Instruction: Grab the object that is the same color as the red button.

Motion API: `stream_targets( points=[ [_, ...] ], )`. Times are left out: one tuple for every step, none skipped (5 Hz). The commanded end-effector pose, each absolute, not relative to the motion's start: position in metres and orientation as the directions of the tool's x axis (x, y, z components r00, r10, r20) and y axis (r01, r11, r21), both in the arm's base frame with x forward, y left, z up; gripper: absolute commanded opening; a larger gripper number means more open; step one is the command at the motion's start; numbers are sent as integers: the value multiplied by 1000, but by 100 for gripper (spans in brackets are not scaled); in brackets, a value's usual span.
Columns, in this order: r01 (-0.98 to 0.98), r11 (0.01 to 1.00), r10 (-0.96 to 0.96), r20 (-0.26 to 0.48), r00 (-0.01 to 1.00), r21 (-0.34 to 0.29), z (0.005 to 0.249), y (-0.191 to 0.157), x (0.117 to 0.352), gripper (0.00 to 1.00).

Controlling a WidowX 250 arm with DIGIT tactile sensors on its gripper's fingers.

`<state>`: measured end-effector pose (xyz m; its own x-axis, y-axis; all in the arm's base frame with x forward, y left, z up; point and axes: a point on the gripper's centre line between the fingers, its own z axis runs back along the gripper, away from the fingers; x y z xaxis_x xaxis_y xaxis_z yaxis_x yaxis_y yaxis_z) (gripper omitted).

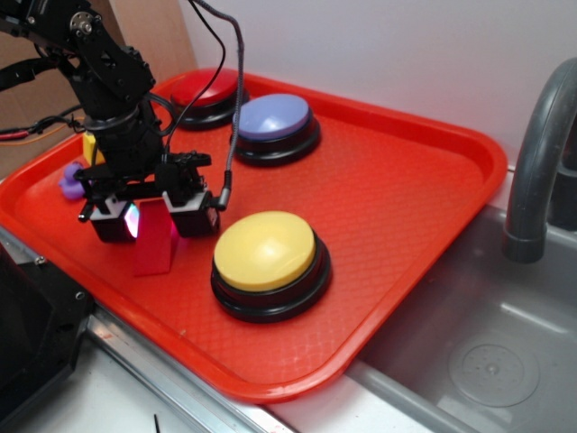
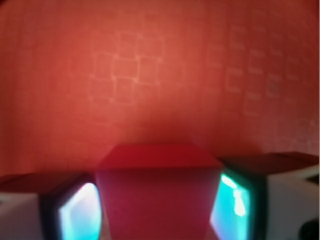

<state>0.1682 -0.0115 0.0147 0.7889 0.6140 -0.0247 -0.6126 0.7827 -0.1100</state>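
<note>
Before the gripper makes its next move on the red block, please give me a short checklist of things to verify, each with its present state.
1. Target matches the red button in color: ok, the red block does.
2. Block sits between the fingers of the gripper: ok, in both views.
3. Block centered in the gap: ok in the wrist view.
4. Pads pressing the block: cannot tell, slim gaps seem to remain.
5. Yellow button apart from the gripper: ok, but close.
6. Block resting on the tray: ok.
</note>
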Motion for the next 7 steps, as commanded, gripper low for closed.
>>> stream_targets(
  points=[
    [-550, 819, 559, 7, 829, -164, 33, -1, 167, 0],
    [-428, 879, 446, 51, 893, -210, 83, 13, 164, 0],
    [-386, 910, 406, 141, 903, -150, 134, 34, 155, 0],
    [-356, 930, 366, 144, 920, -91, 176, 44, 159, 0],
    [-341, 939, 344, 157, 926, -41, 187, 43, 163, 0],
    [-333, 942, 334, 135, 933, -30, 183, 42, 163, 0],
    [-334, 943, 333, 102, 938, -8, 174, 41, 164, 0]
  ],
)
